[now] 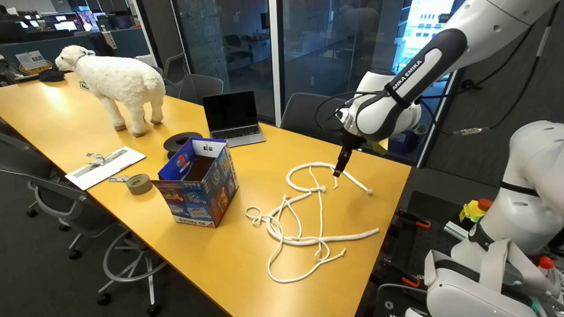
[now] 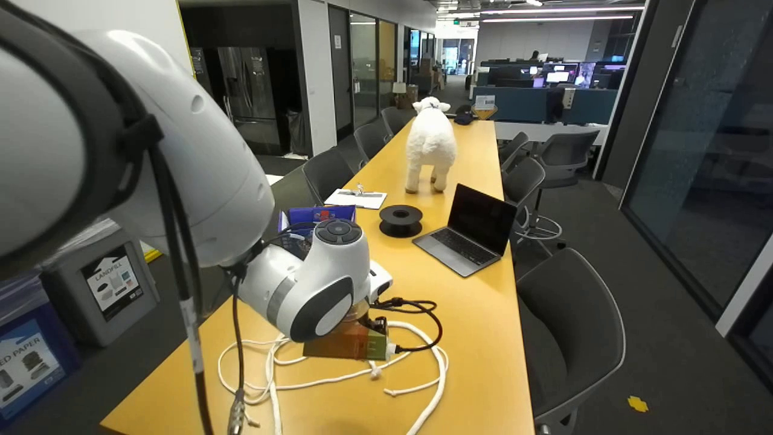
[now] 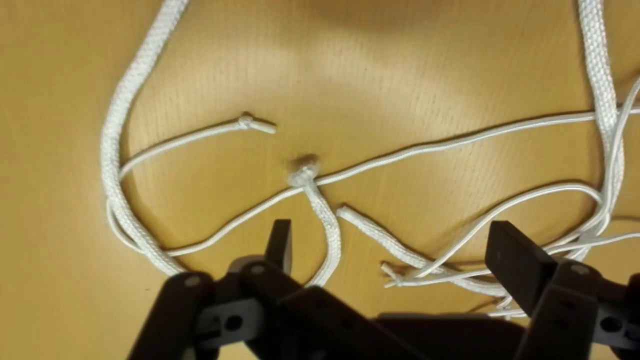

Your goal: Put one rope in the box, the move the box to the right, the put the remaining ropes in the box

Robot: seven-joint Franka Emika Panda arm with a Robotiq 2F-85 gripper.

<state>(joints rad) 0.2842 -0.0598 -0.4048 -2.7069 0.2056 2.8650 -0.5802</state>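
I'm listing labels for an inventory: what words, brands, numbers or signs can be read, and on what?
"ANKA EMIKA": arm
"30 PACKS", upside down: box
"LANDFILL": grey bin
"ED PAPER", cut off: blue bin
"BAIR", faint: far sign
Too small or blurred: other print, as on the box and far sign.

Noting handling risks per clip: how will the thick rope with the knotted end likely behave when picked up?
The thick rope will probably droop either side of a grip, given how it bends round on the table. Its woven surface suggests it won't slip easily. The knot at its end might snag if the rope slides through the pincer.
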